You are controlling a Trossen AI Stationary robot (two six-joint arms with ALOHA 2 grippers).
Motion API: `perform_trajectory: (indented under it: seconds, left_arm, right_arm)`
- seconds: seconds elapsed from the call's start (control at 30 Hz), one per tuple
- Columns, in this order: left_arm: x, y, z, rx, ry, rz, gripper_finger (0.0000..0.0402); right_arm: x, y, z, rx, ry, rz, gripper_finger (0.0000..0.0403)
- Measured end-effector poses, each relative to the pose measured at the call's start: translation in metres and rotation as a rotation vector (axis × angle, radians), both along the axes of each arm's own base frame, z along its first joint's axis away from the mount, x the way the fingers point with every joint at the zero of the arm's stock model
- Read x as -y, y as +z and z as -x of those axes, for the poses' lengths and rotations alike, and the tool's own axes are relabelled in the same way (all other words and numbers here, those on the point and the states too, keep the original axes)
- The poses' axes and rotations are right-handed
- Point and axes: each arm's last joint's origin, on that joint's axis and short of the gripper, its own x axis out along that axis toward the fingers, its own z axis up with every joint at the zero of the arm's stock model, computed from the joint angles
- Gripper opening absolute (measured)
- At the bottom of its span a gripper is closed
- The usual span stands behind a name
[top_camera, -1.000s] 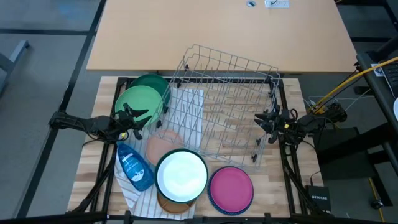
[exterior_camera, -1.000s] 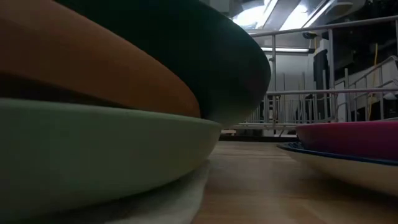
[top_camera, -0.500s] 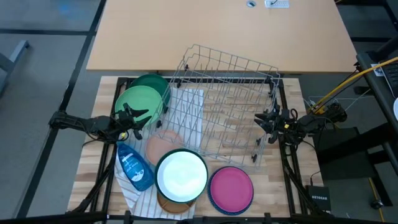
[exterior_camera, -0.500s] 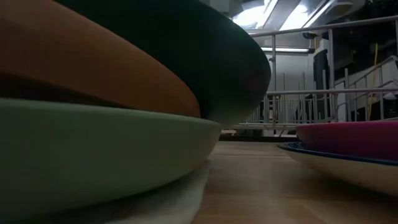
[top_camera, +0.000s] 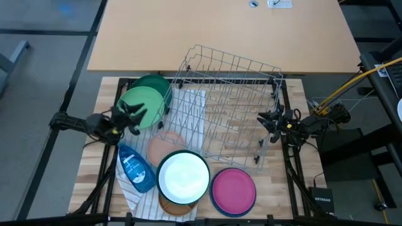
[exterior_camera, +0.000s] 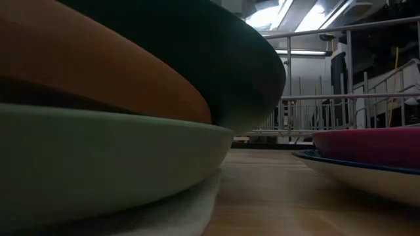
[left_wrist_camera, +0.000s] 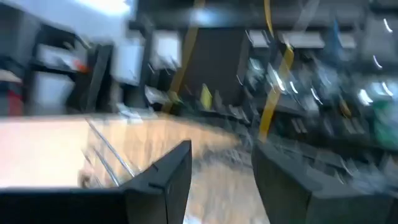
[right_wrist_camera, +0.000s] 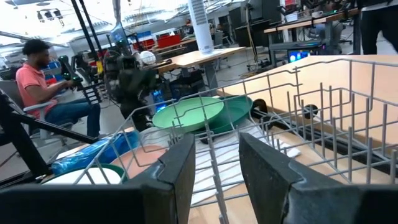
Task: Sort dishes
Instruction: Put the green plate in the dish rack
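High view: my left gripper (top_camera: 133, 115) open at the round light green plastic plate (top_camera: 139, 105); right gripper (top_camera: 269, 120) open at the grey wire rack (top_camera: 226, 107). Blue soap bottle (top_camera: 135, 168) near; a low swing could knock it.

Left wrist: blurred, fingers (left_wrist_camera: 163, 180) apart.

Right wrist: rack wires ahead could snag.

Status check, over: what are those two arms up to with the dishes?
Left gripper open, beside light green plate. Right gripper open, empty, at wire rack. Nothing held yet.
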Motion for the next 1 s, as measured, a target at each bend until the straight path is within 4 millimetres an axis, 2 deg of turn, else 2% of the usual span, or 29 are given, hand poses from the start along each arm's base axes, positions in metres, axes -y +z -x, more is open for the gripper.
perform_trajectory:
  seconds: [0.1, 0.2, 0.33, 0.47, 0.57, 0.77, 0.87, 1.0]
  left_arm:
    - [-0.004, 0.022, 0.010, 0.048, 0.122, -0.036, 0.0157]
    - [-0.008, 0.043, 0.020, 0.012, 0.239, -0.067, 0.0157]
    - [-0.015, 0.076, 0.042, 0.039, 0.386, 0.022, 0.0157]
    - [-0.019, 0.097, 0.057, -0.009, 0.467, 0.064, 0.0157]
    - [-0.021, 0.104, 0.062, -0.059, 0.504, 0.084, 0.0157]
    - [-0.022, 0.103, 0.063, -0.127, 0.621, 0.164, 0.0157]
    - [-0.020, 0.102, 0.056, -0.119, 0.604, 0.176, 0.0157]
    - [-0.014, 0.095, 0.036, -0.138, 0.520, 0.156, 0.0157]
  right_arm:
    - [0.000, 0.000, 0.000, 0.001, 0.000, 0.000, 0.0129]
    - [0.000, 0.000, 0.000, 0.001, 0.000, 0.000, 0.0129]
    - [0.000, 0.000, 0.000, 0.000, 0.000, 0.000, 0.0129]
    - [0.000, 0.000, 0.000, 0.000, 0.001, 0.000, 0.0129]
    - [0.000, 0.000, 0.000, 0.000, 0.001, 0.000, 0.0129]
    - [0.000, 0.000, 0.000, 0.000, 0.000, 0.000, 0.0129]
    - [0.000, 0.000, 0.000, 0.000, 0.000, 0.000, 0.0129]
    - [0.000, 0.000, 0.000, 0.000, -0.001, 0.000, 0.0129]
